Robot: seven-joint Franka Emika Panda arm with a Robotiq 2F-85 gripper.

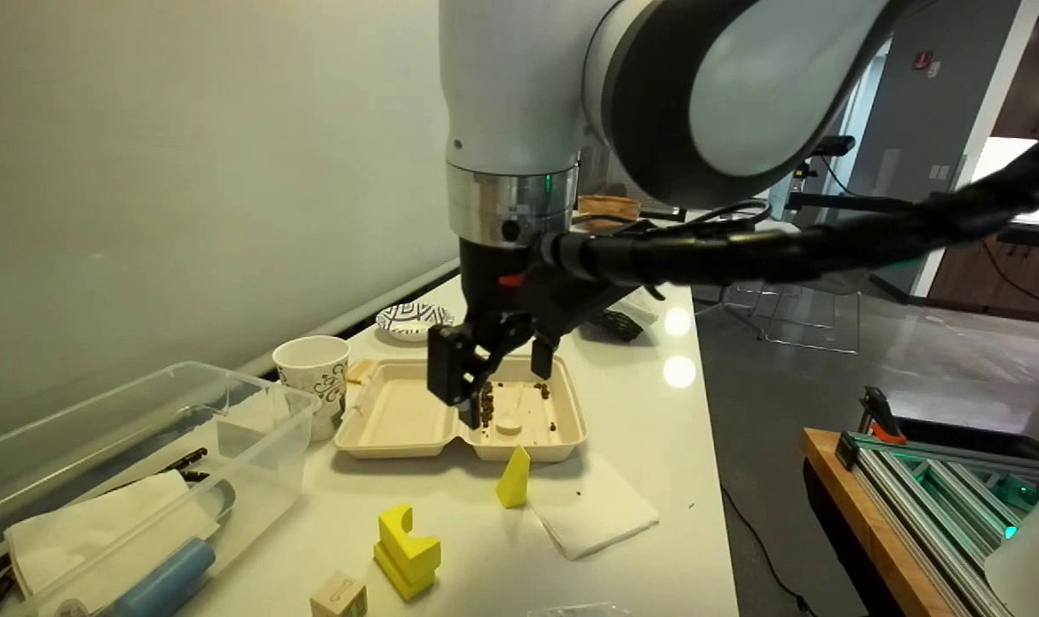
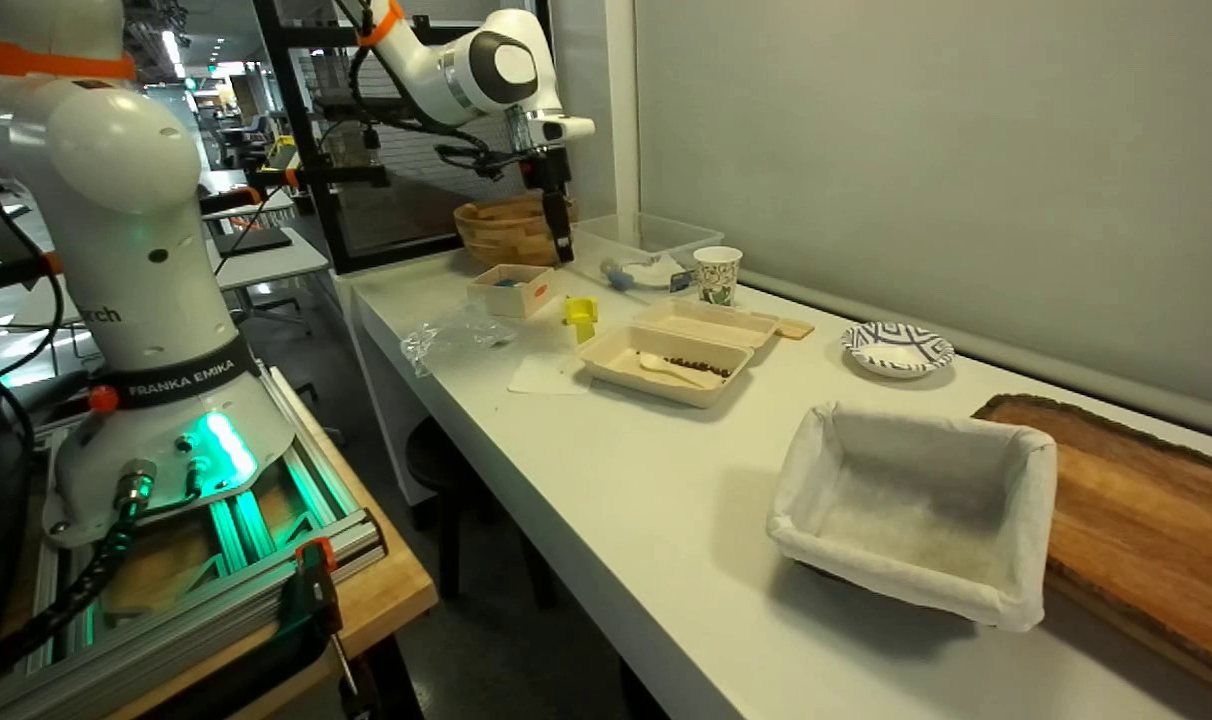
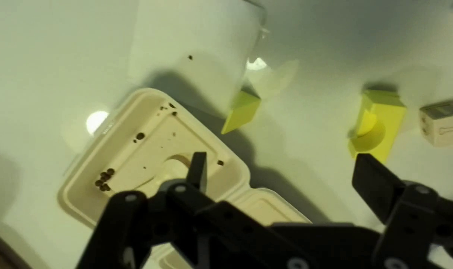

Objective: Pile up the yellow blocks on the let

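Because your pincer (image 3: 282, 166) is wide apart with nothing between its fingers, you look ready to fetch a block. Your next one is probably the yellow wedge (image 3: 243, 112). In the wrist view it is below your pincer and past the fingertips, not in the middle of the gap but nearer the finger on the left. Its long way seems to go up and down, with the thin end on top, so you would move over it first, then come down around its flat sides.

Now go left to right in the wrist view. Partly hidden by that left finger is the open takeaway tray (image 3: 155, 129), with dark brown bits (image 3: 104, 179) and a pale spoon (image 3: 174, 170) in it. Its edge is just beside the wedge, so your finger might bump it on the way down. Past the tips, farther than the wedge, lies the white paper napkin (image 3: 193, 33); you may catch its corner. Next, just past the tip of the finger on the right, you see the yellow notched block (image 3: 391, 119). In an exterior view it sits on the yellow flat slab (image 1: 405, 588), so two are piled already, and your wedge likely goes there. Last, to the right of that fingertip, sits the wooden cube (image 3: 445, 125), which you can leave alone.
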